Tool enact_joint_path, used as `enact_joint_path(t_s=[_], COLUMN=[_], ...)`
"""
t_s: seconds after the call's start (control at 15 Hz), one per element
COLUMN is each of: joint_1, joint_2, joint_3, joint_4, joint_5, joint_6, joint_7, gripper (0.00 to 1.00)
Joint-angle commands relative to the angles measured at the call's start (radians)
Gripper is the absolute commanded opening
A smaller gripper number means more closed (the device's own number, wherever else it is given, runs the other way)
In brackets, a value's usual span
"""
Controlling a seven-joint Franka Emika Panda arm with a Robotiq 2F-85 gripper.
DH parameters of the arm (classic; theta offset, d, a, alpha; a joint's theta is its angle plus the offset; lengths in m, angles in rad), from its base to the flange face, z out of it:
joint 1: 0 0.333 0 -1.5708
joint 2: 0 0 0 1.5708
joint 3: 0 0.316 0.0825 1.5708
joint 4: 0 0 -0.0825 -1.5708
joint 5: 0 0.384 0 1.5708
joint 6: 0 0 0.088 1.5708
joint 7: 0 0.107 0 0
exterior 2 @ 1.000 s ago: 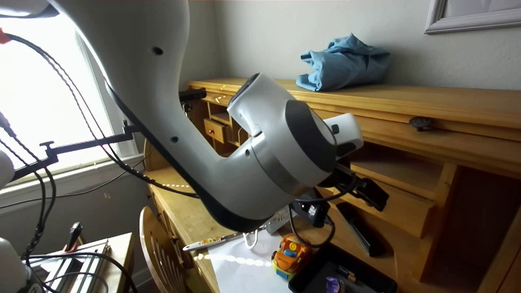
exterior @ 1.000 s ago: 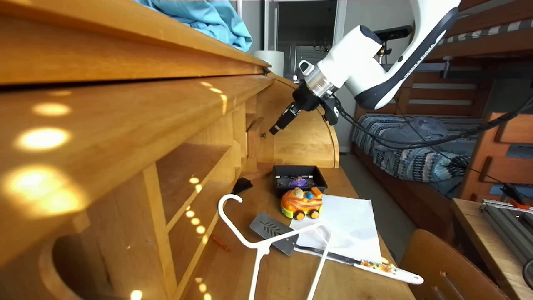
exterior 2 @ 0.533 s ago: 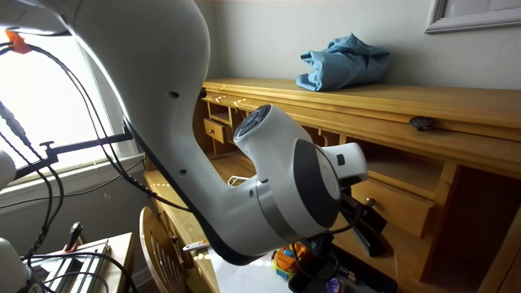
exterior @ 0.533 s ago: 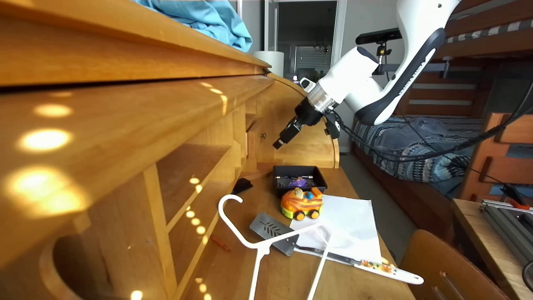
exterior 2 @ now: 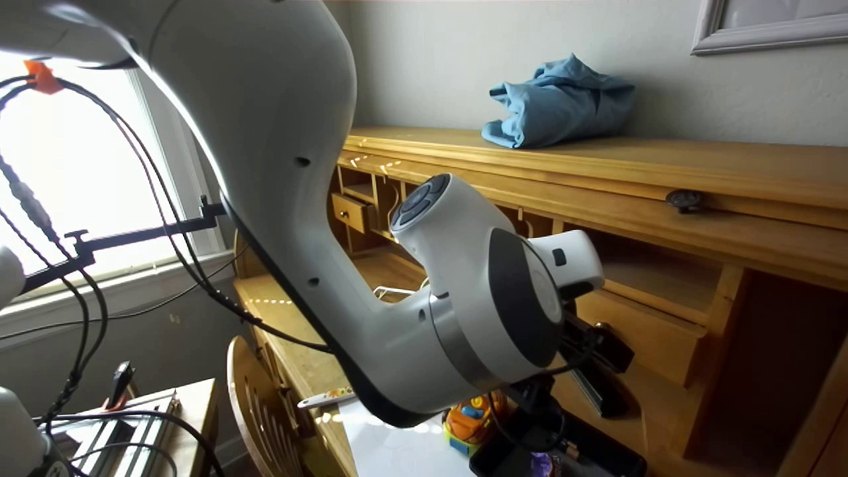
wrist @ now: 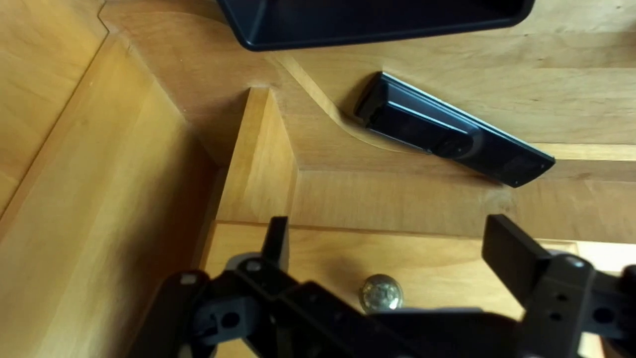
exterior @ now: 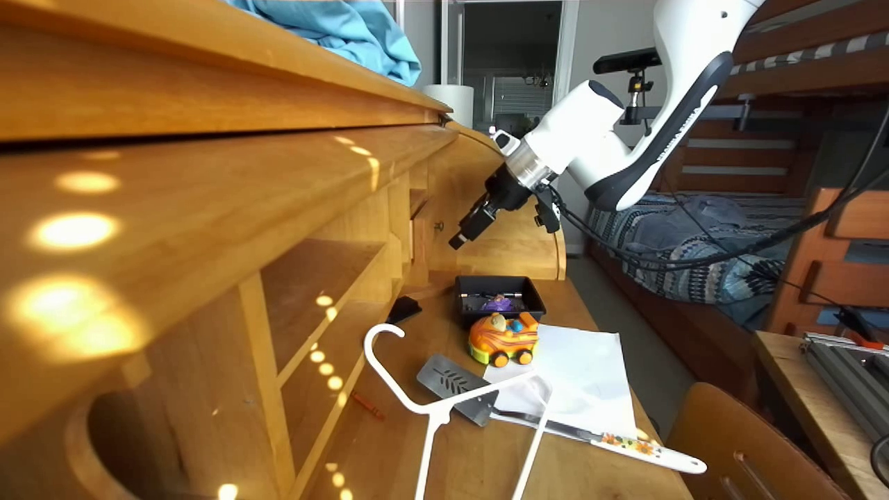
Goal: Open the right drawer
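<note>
While hanging in front of the right drawer (wrist: 417,266), holds the claw (wrist: 390,233) wide apart.
Bears blurred lettering (exterior: 682,128), apparently FRANKA EMIKA, along the arm (exterior: 601,149); in the wrist view, frames the drawer's knob (wrist: 380,292) between the fingers (wrist: 514,251).

The right drawer (exterior 2: 662,341), wide and plain in honey-coloured wood with a round, shiny metallic knob (wrist: 381,293), looks closed and level, directly beneath the shelf (exterior 2: 656,275).
</note>
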Motion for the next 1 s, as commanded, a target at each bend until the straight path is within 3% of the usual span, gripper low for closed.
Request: enact_joint_path(t_s=[0.0, 0.13, 0.27, 0.73, 0.8, 0.93], joint_1=[0.028, 0.038, 0.049, 0.095, 0.001, -0.017], joint_2=[0.019, 0.025, 0.027, 0.036, 0.014, 0.017], joint_3=[-0.023, -0.028, -0.035, -0.075, 0.043, 0.074], joint_4=[0.031, 0.043, 0.046, 0.043, 0.004, -0.010], joint_5=[0.063, 0.079, 0.095, 0.155, 0.254, 0.351], joint_6=[0.017, 0.016, 0.019, 0.024, -0.018, -0.019], joint_7=[-0.066, -0.082, -0.093, -0.142, -0.284, -0.384], gripper=[1.00, 1.00, 0.74, 0.22, 0.16, 0.04])
